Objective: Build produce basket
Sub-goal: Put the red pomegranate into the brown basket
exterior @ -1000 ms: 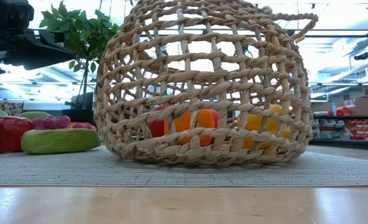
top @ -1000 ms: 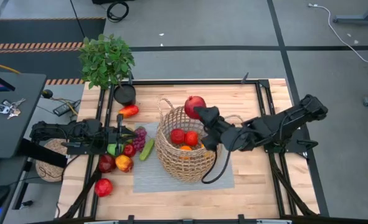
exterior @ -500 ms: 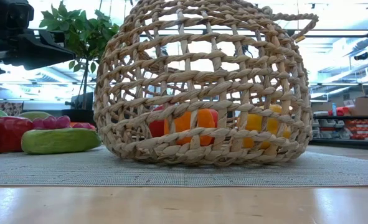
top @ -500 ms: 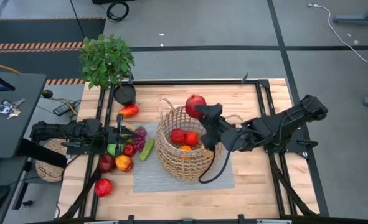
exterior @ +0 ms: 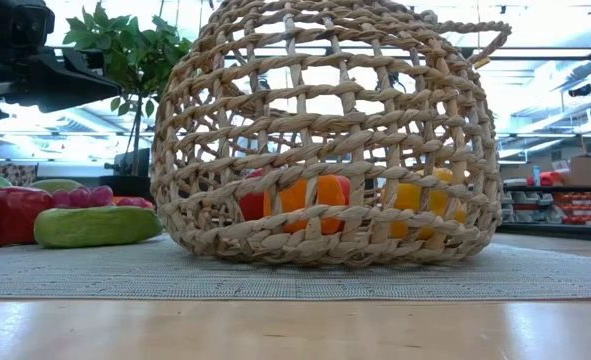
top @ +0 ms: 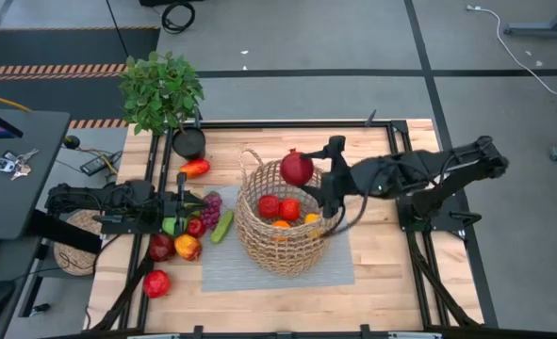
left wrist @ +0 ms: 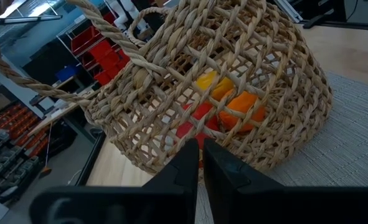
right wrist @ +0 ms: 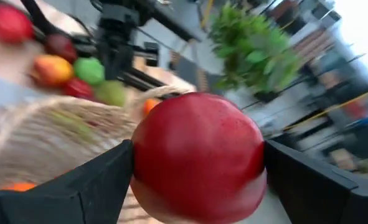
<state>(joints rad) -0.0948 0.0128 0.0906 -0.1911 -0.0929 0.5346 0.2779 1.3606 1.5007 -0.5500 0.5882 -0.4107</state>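
- Basket (top: pixel 283 221) sits mid-tabletop (top: pixel 391 282) on a grey woven mat (top: pixel 240 268), upright, open side up.
- Inside basket, high view: two red fruits (top: pixel 278 207), an orange one (top: pixel 280 225) below them, a yellow one (top: pixel 313 218) nr the right wall. Low view shows orange (exterior: pixel 315 195) + yellow (exterior: pixel 415 200) pieces thru the weave.
- Right gripper (top: pixel 308 171) is over the basket's far rim, w/ a big red pomegranate (top: pixel 296 168) btwn its jaws; jaws spread wide around it, grasping. Right wrist view: pomegranate (right wrist: pixel 199 155) fills the gap btwn the two dark fingers (right wrist: pixel 84 190), basket rim below.
- Pomegranate is held above the basket opening, not in it yet.
- Left gripper (top: pixel 182 215) is at the tabletop's left side, low, pointed twd the basket; jaws clenched tight, nothing btwn them. Left wrist view: fingers (left wrist: pixel 218 168) pressed together, basket (left wrist: pixel 233 87) just ahead.
- Rest of produce lies left of basket: cucumber (top: pixel 222 226) on the mat edge, grapes (top: pixel 211 204), green apple (top: pixel 171 226), small red fruit (top: pixel 195 227), dark red apple (top: pixel 160 248), yellow-red fruit (top: pixel 188 248), red apple (top: pixel 156 282) nr the front-left corner.
- Red-orange pepper (top: pixel 194 169) lies farther back, nr a black pot holding a leafy plant (top: pixel 161 89) at the far-left corner.
- Low view: cucumber (exterior: pixel 95 226) + grapes (exterior: pixel 85 196) to the left of basket (exterior: pixel 325 130).
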